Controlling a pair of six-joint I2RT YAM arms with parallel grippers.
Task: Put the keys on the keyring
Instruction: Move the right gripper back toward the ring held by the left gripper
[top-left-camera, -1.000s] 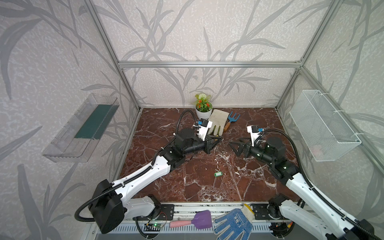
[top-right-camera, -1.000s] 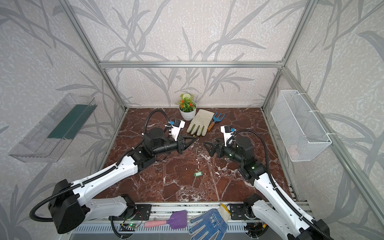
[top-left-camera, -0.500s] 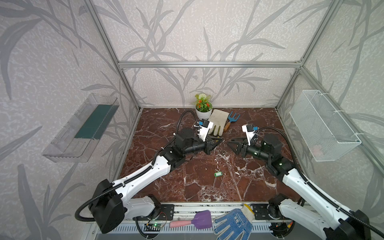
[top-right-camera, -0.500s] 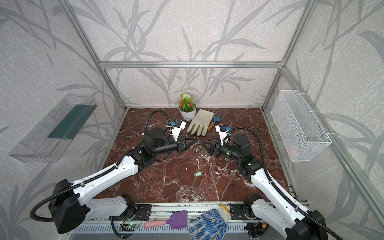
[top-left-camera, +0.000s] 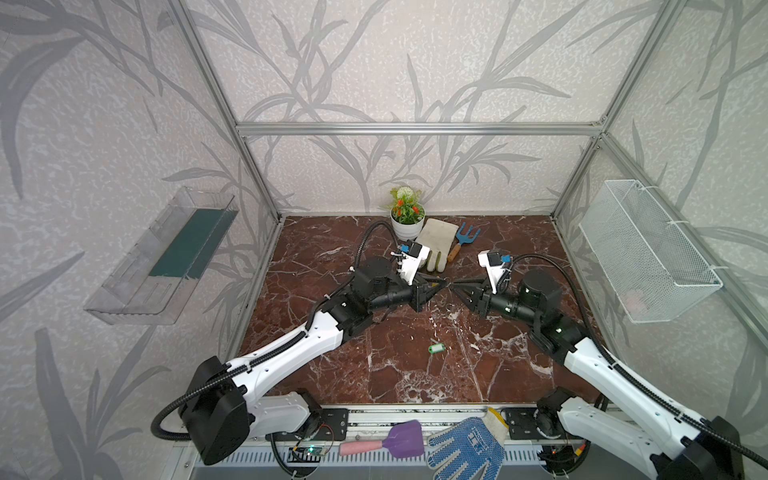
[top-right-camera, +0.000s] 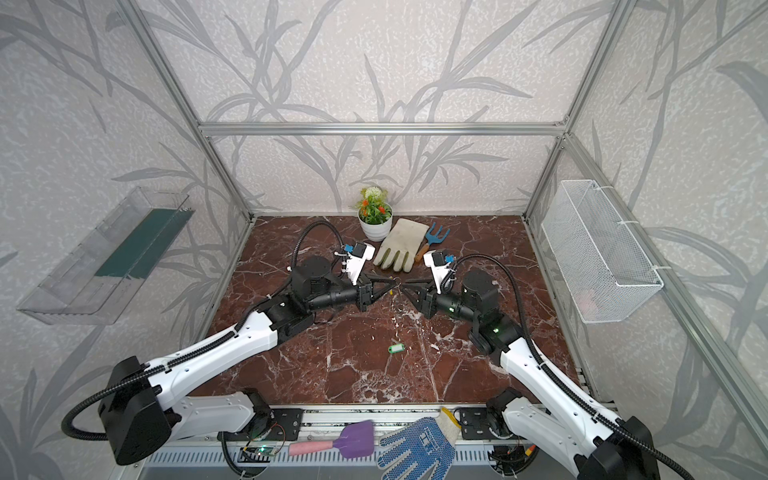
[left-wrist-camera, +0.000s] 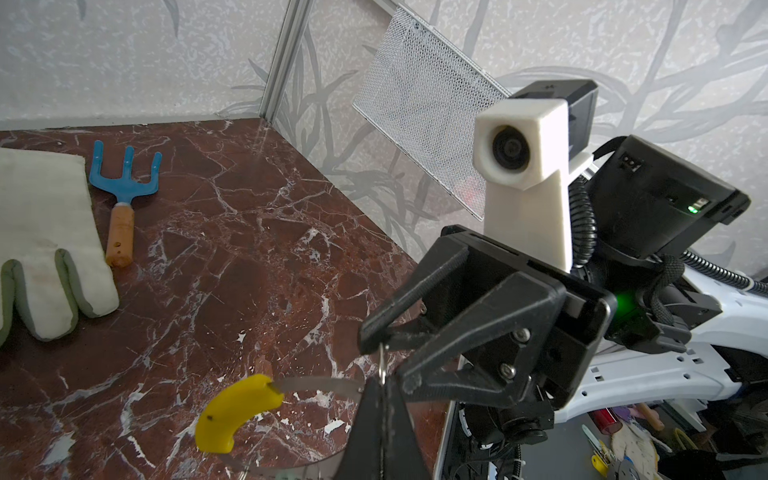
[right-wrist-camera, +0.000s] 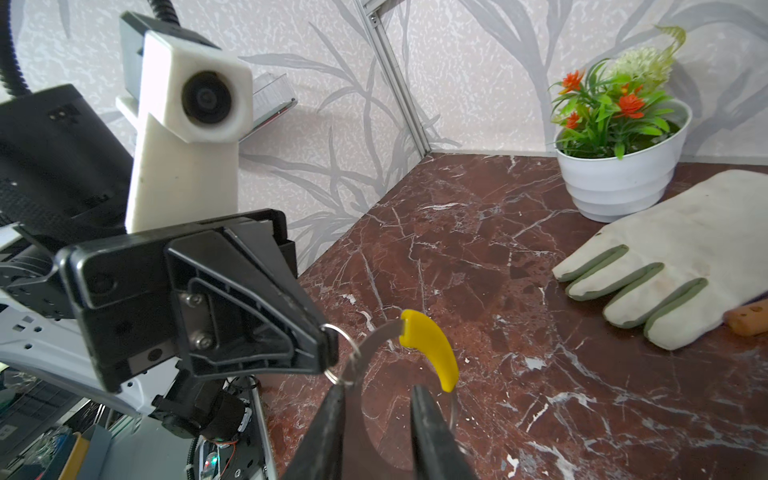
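The keyring is a thin grey metal hoop with a smooth, curved yellow plastic piece on it. It hangs down from a small silver ring, up in the air above the floor. The floor is shiny dark red stone with white cracks.

The left gripper is hard black plastic and comes to a point like a beak. Its two fingers are pressed together, pinching that small silver ring. The right gripper has its fingers a little apart, with the small ring between their tips. I cannot tell for sure if they touch it.

A second ago the right gripper was spread wide and stood farther from the left one. Now it has come close, so the two tips almost meet, and its fingers are much nearer each other. The left gripper and the tag have stayed put.

The green key tag is a small plastic piece lying flat on the floor, toward the front and well apart from the hoop. In both top views its long side runs left to right, with the right end tipped a bit toward the back.
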